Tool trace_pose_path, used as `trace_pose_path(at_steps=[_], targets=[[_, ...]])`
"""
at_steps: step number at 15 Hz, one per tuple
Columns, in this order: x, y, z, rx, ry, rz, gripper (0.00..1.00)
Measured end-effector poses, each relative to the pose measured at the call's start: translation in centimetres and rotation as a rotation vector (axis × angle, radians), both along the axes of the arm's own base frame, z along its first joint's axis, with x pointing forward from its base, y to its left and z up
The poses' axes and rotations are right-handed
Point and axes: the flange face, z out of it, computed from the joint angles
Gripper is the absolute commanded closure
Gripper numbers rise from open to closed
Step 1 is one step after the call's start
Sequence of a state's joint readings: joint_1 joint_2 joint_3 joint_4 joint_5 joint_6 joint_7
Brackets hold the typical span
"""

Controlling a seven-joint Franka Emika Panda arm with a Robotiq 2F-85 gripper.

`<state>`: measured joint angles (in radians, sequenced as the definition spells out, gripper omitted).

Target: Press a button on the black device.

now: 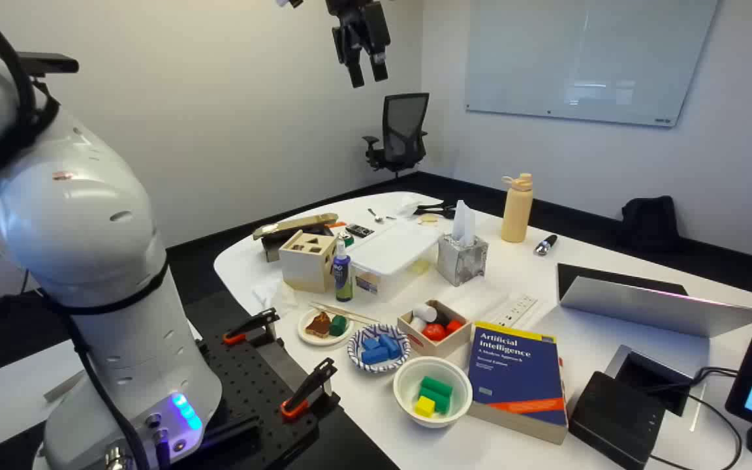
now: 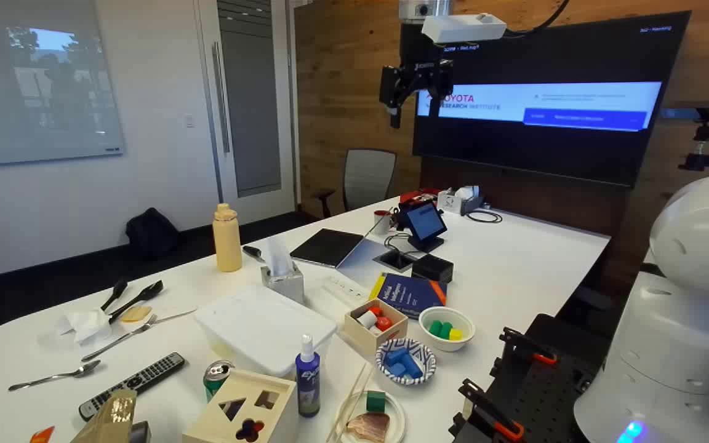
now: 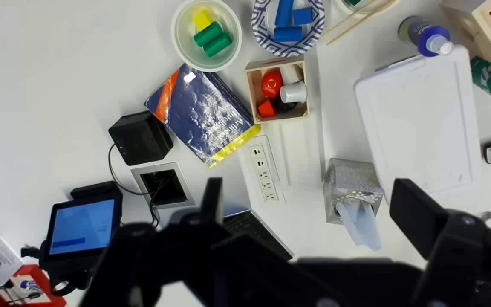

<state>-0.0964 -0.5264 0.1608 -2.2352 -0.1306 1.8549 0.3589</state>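
Claw (image 3: 309,192) nearest, fingers (image 3: 418,213) spread wide, gripping nothing; both exterior views put it high above the worktop (image 3: 49,76). Wrist view: power strip (image 3: 267,179) and tissue box (image 3: 350,179) show between the fingers, well below. Next out, toward upper left, blue book (image 3: 203,113), lying flat, cover up. Just beside it, black device (image 3: 140,138), on the worktop: well below the claw and off to one side, upper left of the finger span, between book and tablet (image 3: 82,225). Whether device and book touch, cannot tell. Thin cable (image 3: 110,163) loops from the device to the framed opening (image 3: 155,169). Tablet's screen lit. Farthest, wall screen (image 2: 533,144) behind the claw in an exterior view.
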Motion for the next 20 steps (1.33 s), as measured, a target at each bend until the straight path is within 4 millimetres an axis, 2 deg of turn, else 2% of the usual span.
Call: trace_pose_path(at_steps=[6,9,11,13,17,20], targets=[[0.3,-0.2,-0.3,0.004,0.004,-0.002,0.00],[2.4,-1.9,-1.8,0.031,-0.005,-0.043,0.00],[5.0,-4.6,-3.5,0.057,-0.017,-0.083,0.00],[8.0,-8.4,-5.5,0.081,-0.024,-0.141,0.00],[13.6,-16.9,-9.5,0.097,-0.036,-0.273,0.00],[17.0,-23.2,-12.1,0.090,-0.035,-0.371,0.00]])
